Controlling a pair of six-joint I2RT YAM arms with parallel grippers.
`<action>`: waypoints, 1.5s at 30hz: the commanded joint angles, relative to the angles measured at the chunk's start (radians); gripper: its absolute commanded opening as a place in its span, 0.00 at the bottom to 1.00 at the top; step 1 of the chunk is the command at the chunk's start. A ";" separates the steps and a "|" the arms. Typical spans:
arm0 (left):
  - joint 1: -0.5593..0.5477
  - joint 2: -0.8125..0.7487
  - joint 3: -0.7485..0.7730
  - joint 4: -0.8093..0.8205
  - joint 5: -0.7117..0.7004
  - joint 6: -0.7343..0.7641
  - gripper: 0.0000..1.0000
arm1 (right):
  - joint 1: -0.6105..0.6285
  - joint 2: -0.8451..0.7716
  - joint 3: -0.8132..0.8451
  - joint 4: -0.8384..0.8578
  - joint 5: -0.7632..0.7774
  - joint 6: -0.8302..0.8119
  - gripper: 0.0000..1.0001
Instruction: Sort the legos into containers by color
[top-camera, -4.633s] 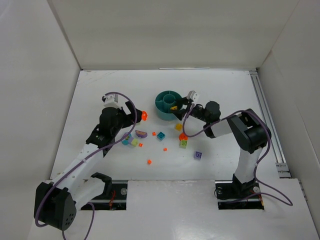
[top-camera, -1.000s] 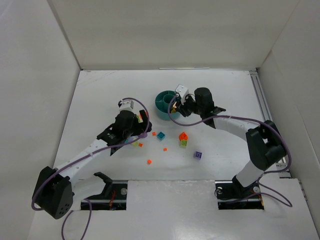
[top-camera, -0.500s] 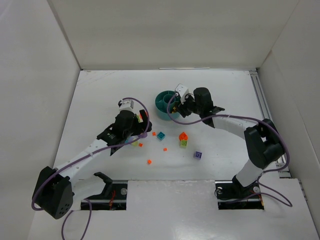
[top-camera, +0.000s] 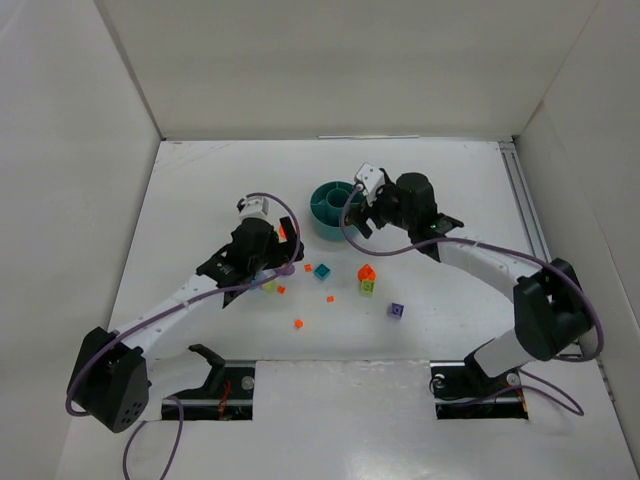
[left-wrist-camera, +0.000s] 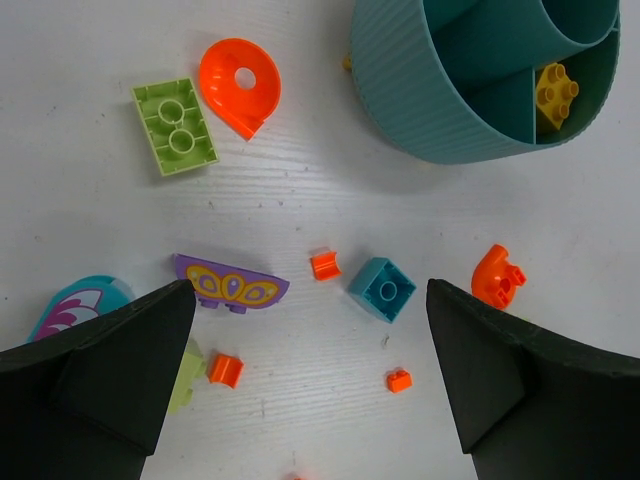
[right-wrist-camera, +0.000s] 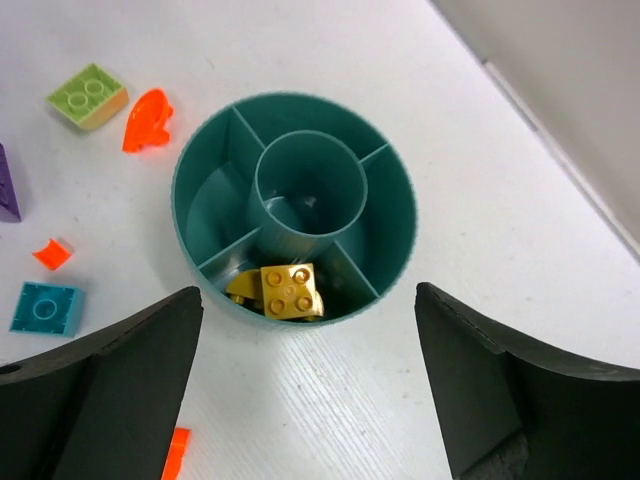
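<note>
Both of your end effectors stand spread wide, gripping nothing: the right end effector (right-wrist-camera: 305, 392) hangs over the teal dish (right-wrist-camera: 295, 98), and the left end effector (left-wrist-camera: 310, 372) over loose legos (left-wrist-camera: 382, 288) on the tabletop (left-wrist-camera: 300, 205). A yellow brick (right-wrist-camera: 291, 290) sits studs-up in one wedge section. The lime green brick (left-wrist-camera: 174, 126) lies outside the dish, its long axis nearly up-down in the left wrist view.

A teal dish (right-wrist-camera: 408, 200) under the right end effector (right-wrist-camera: 308, 292) holds yellow bricks (right-wrist-camera: 291, 290). Near the left end effector (left-wrist-camera: 310, 290), a purple piece (left-wrist-camera: 230, 285) bears a yellow butterfly-like pattern.
</note>
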 joint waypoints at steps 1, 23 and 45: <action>-0.005 0.011 0.065 0.012 -0.035 -0.004 1.00 | 0.011 -0.111 -0.026 -0.011 0.021 -0.002 0.92; 0.074 0.566 0.467 -0.103 -0.099 -0.223 0.48 | -0.132 -0.368 -0.154 -0.248 0.216 0.080 0.92; 0.094 0.755 0.593 -0.132 -0.177 -0.282 0.32 | -0.199 -0.368 -0.163 -0.266 0.265 0.071 0.92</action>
